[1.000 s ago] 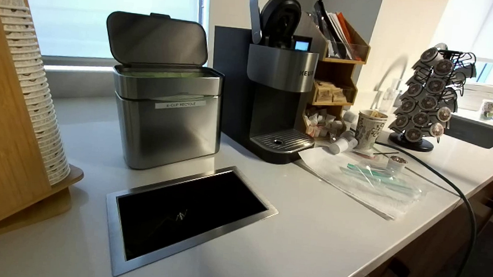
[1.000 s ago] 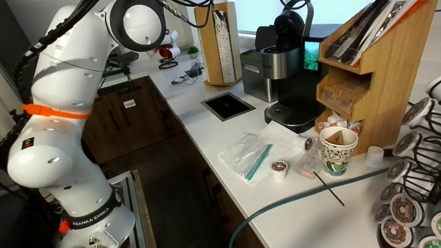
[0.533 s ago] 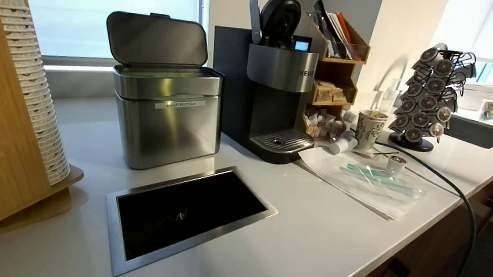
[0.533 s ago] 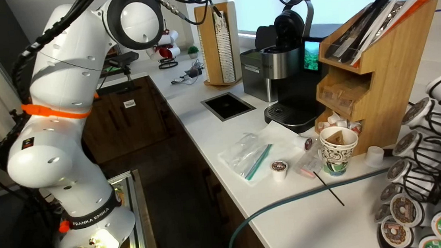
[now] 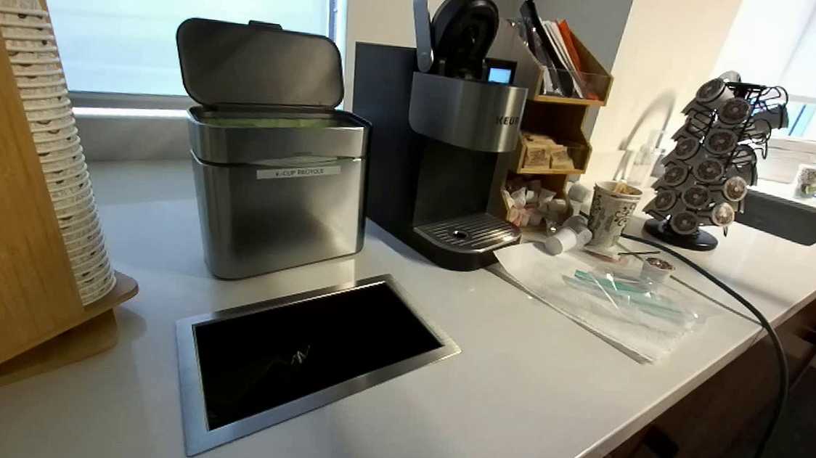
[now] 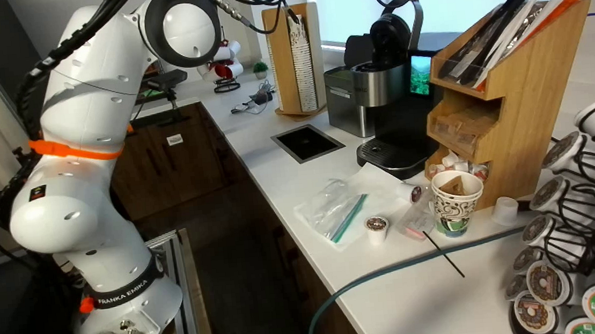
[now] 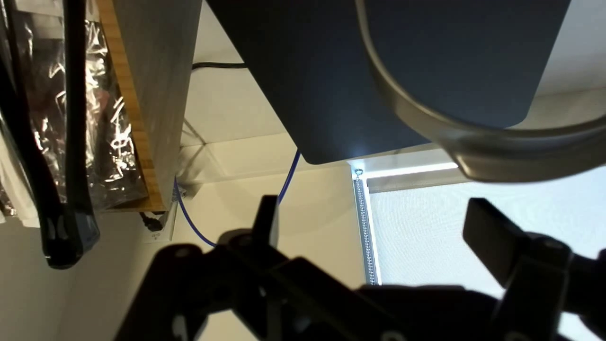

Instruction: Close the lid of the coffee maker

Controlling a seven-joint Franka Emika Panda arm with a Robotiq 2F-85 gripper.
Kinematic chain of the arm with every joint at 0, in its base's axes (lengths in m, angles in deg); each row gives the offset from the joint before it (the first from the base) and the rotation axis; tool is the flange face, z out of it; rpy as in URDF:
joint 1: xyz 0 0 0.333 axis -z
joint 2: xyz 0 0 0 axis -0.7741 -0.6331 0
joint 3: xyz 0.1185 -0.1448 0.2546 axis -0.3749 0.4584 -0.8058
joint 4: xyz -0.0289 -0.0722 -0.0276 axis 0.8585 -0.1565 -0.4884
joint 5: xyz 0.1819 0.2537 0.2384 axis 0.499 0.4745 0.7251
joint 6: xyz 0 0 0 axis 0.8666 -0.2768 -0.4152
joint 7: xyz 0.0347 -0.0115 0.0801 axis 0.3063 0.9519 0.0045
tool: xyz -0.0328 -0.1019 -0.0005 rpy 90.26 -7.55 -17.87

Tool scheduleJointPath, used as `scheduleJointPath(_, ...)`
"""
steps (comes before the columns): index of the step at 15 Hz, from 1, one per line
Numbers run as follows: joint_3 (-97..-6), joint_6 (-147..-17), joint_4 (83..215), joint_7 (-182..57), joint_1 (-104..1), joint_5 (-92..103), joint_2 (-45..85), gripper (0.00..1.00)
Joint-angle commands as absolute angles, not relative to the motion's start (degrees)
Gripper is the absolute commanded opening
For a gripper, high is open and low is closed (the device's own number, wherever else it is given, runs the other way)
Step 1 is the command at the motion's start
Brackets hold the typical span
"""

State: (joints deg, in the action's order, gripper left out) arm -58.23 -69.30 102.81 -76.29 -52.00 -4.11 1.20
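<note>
Wrist view: my gripper [image 7: 369,220] has its jaws wide, a curved handle [image 7: 445,132] apart from them. The raised lid [image 6: 391,35] stands lower than my jaws, atop the coffee maker [image 6: 379,87].

Bin lbl [image 5: 298,172]: "K-CUP RECYCLE", coffee mkr [image 5: 454,109]: "KEUR", arm [image 6: 80,180]: "FRANKA EMIKA".
</note>
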Motion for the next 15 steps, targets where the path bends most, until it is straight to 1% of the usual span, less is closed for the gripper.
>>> scheduleJointPath(1, -58.6, -68.7, 102.6, -76.4, -51.7, -3.2, 1.0, 1.0)
scheduleJointPath(11, -60.1, -62.5, 103.2, -76.3, -51.2, -0.3, 2.6, 1.0)
scheduleJointPath(15, -61.0, -57.8, 106.0, -75.8, -50.2, 1.8, 6.3, 1.0)
